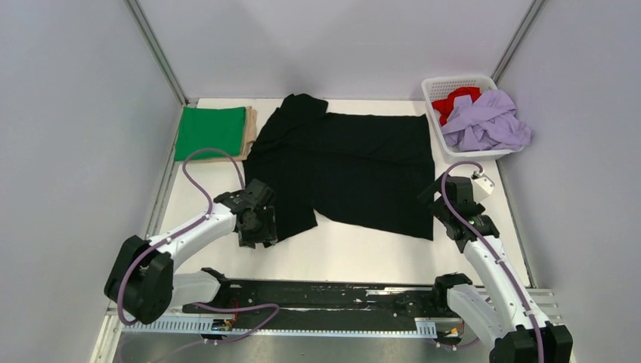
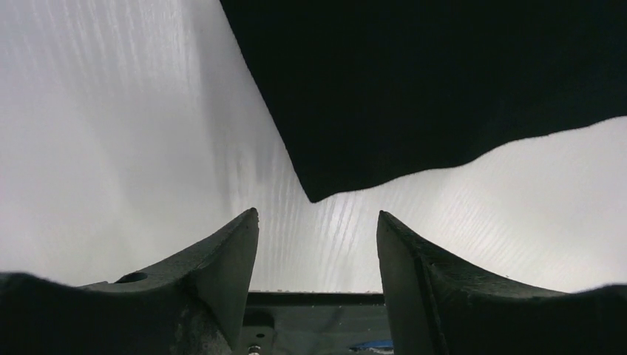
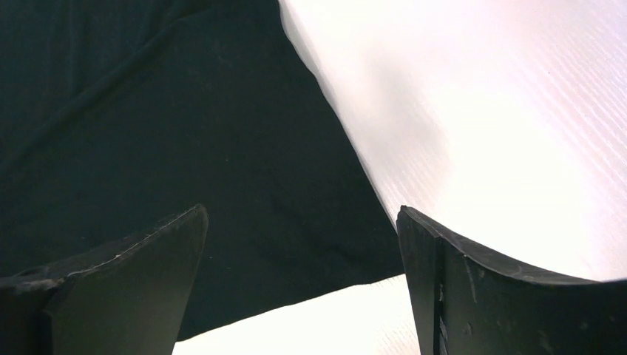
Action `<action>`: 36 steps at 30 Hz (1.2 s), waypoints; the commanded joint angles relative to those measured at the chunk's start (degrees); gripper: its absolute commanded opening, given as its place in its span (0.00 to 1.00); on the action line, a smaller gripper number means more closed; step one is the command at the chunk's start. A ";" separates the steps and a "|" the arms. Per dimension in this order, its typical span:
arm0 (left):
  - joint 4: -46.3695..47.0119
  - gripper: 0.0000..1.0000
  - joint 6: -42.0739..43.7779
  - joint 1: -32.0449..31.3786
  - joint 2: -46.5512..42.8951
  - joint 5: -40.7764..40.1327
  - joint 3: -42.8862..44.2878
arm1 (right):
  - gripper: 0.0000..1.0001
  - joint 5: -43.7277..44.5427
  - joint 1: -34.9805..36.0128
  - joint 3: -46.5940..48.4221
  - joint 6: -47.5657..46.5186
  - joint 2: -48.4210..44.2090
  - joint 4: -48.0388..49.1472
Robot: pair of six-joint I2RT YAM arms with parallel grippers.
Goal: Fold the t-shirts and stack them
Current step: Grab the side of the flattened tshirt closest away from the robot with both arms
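Now, from the top view, I judge the step to be taking the near hem of the black t-shirt (image 1: 355, 170), which lies spread flat on the bench (image 1: 355, 249). The left gripper (image 1: 257, 227) sits at its near left corner and the right gripper (image 1: 438, 198) at its near right corner. A folded green t-shirt (image 1: 210, 132) lies on a tan t-shirt (image 1: 250, 128) well beyond the left gripper. To fold cleanly, I want both corners pinched level and lifted together.

In the left wrist view, the left gripper (image 2: 316, 214) has its jaws partly apart with nothing between them. The shirt's pointed corner (image 2: 429, 74) lies just ahead, about at the centre, with bare bench beneath the jaws. I would go forward and low so that one finger slides under the cloth.

In the right wrist view, the right gripper (image 3: 302, 209) stands wide and holds nothing. The shirt (image 3: 148, 111) runs under its left finger and across the gap, with its edge ahead of the right finger. I would take only a small bite of hem here.
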 commanded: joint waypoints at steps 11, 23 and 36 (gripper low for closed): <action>14.56 0.38 1.00 -0.24 13.94 0.62 -1.89 | 1.00 0.51 -0.70 0.32 0.09 2.49 1.23; 9.06 0.00 -1.34 -0.75 4.66 4.28 -3.68 | 0.98 -2.62 -3.65 0.33 5.34 1.26 -9.79; 1.83 0.00 -3.07 -1.06 -4.95 5.68 -4.75 | 0.63 -6.00 -4.15 -2.86 9.40 10.68 -9.11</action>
